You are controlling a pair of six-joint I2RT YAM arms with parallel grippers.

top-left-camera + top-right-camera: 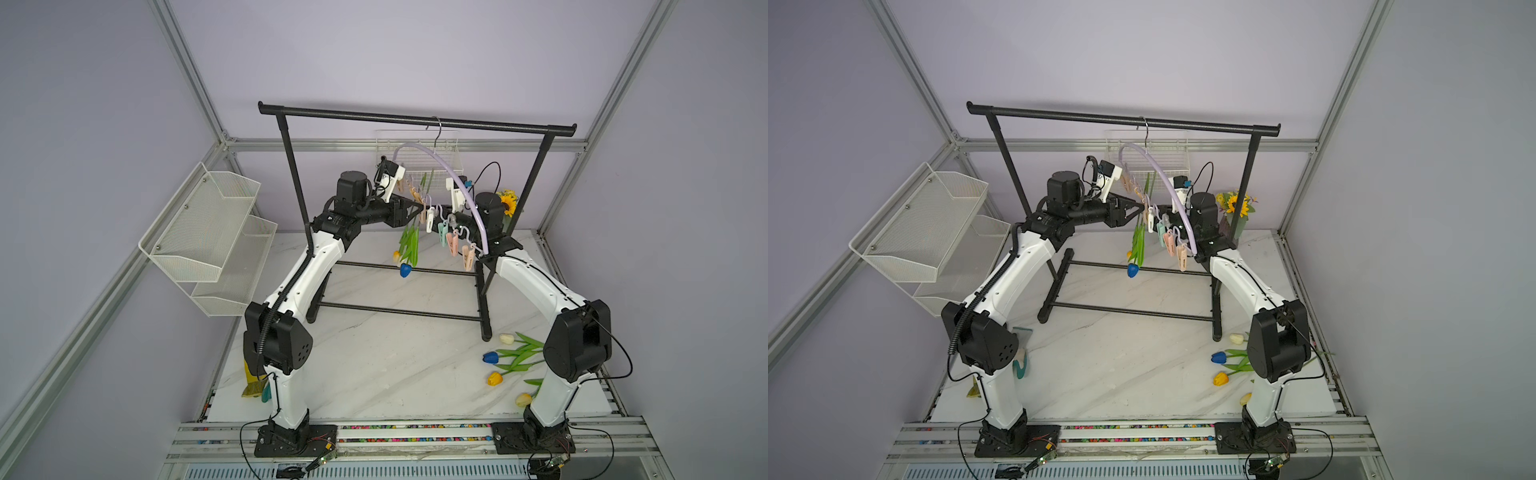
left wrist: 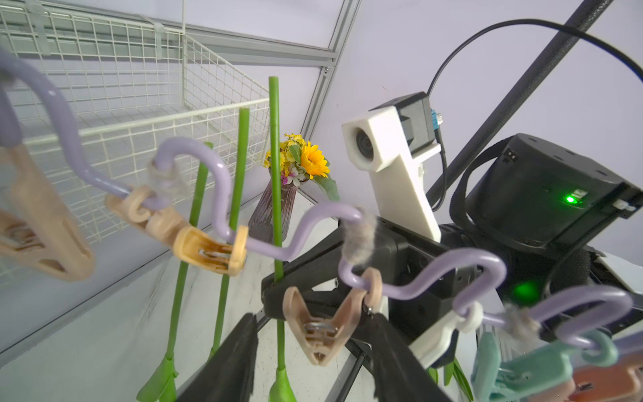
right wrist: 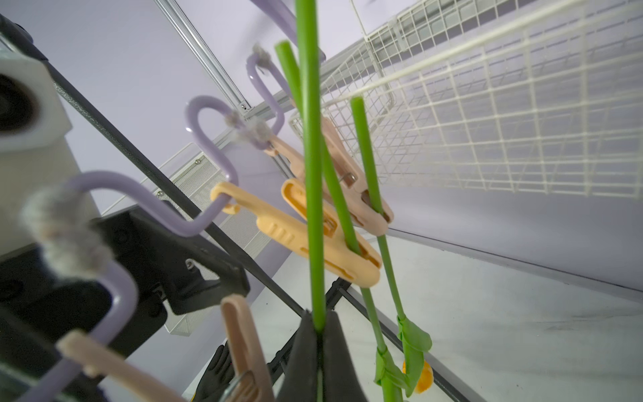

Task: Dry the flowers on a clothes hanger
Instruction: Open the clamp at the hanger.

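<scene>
Presently, the clothes hanger (image 2: 68, 128) hangs by its hook from the top bar of the black rack (image 1: 415, 118), at the far centre of the table (image 1: 374, 353); two flowers (image 3: 368, 174) are pinned on it head-down, one stem in a yellow clothespin (image 3: 288, 236), the other in a pink clothespin (image 3: 358, 209) beside it; the right gripper (image 3: 318, 334) is clamped on the stem of a third flower (image 3: 313, 174), held head-down just beside the pinned pair; the left gripper (image 2: 315, 322) has its jaws apart, one on either side of an empty beige clothespin (image 2: 323, 334) on the hanger, and contact cannot be confirmed; four more flowers (image 1: 515, 353) lie loose on the table at near right, by the right arm's base; a sunflower vase (image 1: 509, 205) stands at far right.
</scene>
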